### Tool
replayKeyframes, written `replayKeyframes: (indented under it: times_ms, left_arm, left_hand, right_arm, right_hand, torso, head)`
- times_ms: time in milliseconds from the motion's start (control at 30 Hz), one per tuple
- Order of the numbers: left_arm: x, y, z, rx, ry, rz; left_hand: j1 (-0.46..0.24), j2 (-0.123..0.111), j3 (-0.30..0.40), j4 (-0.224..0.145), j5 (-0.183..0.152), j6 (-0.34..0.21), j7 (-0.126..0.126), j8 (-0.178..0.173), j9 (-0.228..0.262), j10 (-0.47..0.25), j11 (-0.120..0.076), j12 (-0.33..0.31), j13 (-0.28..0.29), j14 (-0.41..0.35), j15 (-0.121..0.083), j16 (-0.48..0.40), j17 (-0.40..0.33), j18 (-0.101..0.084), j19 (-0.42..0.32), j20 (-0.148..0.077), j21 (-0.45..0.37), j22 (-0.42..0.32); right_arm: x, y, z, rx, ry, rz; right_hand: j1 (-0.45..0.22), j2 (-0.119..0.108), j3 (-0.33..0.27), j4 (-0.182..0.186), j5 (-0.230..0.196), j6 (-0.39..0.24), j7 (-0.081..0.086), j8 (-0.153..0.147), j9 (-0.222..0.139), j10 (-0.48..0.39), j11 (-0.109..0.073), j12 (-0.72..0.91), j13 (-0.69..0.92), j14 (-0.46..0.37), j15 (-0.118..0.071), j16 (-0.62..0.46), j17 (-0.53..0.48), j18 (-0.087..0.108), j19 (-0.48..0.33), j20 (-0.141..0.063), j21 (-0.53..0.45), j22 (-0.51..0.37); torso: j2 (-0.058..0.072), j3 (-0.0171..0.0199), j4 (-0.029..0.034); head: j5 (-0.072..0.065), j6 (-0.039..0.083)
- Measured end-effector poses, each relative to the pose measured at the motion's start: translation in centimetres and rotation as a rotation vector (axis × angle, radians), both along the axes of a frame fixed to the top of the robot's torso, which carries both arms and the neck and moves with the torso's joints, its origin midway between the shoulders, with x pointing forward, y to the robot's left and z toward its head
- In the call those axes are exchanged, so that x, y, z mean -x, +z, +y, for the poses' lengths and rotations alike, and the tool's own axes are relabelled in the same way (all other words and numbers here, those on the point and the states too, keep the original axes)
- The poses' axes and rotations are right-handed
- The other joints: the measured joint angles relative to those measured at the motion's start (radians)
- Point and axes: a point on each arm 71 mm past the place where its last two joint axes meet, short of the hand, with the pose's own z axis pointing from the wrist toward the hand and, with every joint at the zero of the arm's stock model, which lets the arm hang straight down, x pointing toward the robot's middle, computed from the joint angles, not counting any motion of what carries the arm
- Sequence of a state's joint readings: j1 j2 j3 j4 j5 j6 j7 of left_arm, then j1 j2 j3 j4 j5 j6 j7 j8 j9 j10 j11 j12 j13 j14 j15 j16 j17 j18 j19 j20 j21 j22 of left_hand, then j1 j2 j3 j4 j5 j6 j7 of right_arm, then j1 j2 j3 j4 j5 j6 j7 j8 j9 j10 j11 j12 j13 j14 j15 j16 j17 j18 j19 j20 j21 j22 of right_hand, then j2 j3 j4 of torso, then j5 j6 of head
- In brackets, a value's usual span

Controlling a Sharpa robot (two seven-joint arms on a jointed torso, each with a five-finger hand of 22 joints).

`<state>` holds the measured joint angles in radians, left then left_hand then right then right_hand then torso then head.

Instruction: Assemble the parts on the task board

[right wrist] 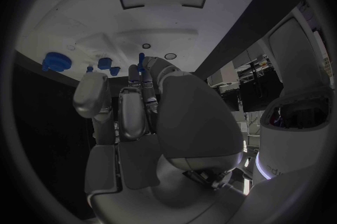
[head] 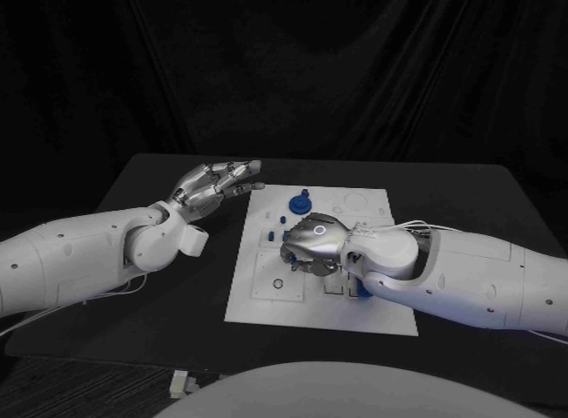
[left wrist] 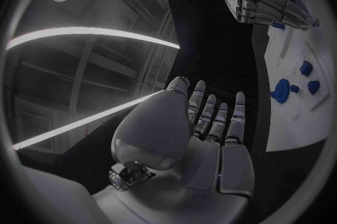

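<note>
The white task board [head: 309, 309] lies in the middle of the black table. A round blue part [head: 300, 204] sits near its far edge, and small blue parts [head: 269, 233] lie to the left of my right hand. My right hand [head: 312, 244] is low over the board's middle with its fingers curled down. In the right wrist view its fingertips [right wrist: 135, 73] pinch a slim blue part [right wrist: 141, 59]. My left hand [head: 215, 185] is raised beyond the board's far left corner, palm sideways and fingers spread, holding nothing.
Another blue part [head: 351, 292] lies on the board by my right wrist. The left wrist view shows the round blue part [left wrist: 282, 91] with two smaller blue parts [left wrist: 306, 68] beside it. Black table [head: 156, 292] surrounds the board.
</note>
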<state>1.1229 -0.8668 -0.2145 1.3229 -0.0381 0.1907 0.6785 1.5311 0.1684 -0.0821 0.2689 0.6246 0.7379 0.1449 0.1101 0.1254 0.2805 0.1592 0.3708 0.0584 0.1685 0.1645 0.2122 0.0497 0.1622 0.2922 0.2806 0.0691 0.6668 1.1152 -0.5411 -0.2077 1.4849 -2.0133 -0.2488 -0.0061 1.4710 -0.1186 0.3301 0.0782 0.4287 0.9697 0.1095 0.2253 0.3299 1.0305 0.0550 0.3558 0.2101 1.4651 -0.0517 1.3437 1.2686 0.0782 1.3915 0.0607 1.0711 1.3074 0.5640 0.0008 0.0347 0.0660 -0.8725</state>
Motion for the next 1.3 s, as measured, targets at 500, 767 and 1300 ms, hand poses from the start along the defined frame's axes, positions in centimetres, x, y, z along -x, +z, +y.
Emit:
replayKeyframes:
  times_ms: [500,767,1300]
  left_arm:
    - [0.13,-0.43,0.03,0.001,-0.003,0.009]
    - [0.14,-0.55,0.03,0.002,-0.004,0.011]
    - [0.12,-0.65,-0.05,0.004,-0.008,0.013]
  left_hand:
    - [0.000,0.000,0.003,0.003,0.000,0.000,0.000,0.000,0.000,0.000,0.000,0.000,0.000,0.000,0.000,0.004,0.001,0.000,0.004,0.004,0.000,0.000]
    - [0.000,0.000,0.003,0.003,0.000,0.000,0.000,0.000,0.000,0.000,0.000,0.000,0.000,0.000,0.000,0.004,0.001,0.000,0.004,0.004,0.000,-0.001]
    - [0.000,0.000,0.005,0.000,0.000,0.000,0.000,0.000,0.000,0.000,0.000,0.000,0.000,0.000,0.000,0.004,0.001,0.000,0.003,0.004,0.000,-0.001]
  right_arm:
    - [0.37,-0.73,0.07,0.001,-0.002,0.019]
    - [0.47,-0.88,0.05,0.001,-0.004,0.024]
    - [0.40,-0.94,-0.17,0.008,-0.011,0.028]
  right_hand:
    - [0.000,0.000,0.001,-0.001,-0.001,0.000,0.000,0.000,0.000,0.007,0.000,-0.005,0.000,0.000,0.000,0.000,-0.001,0.000,0.000,0.000,0.000,0.000]
    - [0.000,0.000,0.001,-0.001,-0.001,-0.004,0.004,-0.004,0.000,0.007,0.000,-0.002,0.001,0.003,0.003,-0.004,-0.003,0.000,0.000,0.000,-0.003,0.001]
    - [0.000,0.000,0.001,-0.007,-0.001,-0.003,0.004,-0.008,0.000,0.007,0.000,-0.002,0.001,0.003,0.003,-0.012,-0.012,0.016,-0.002,0.002,-0.014,0.001]
  torso:
    - [0.000,0.0006,-0.0002]
    - [0.000,0.0016,-0.0002]
    - [0.000,0.0021,-0.0005]
  head:
    - [0.000,0.000]
    - [-0.001,0.000]
    - [0.000,0.000]
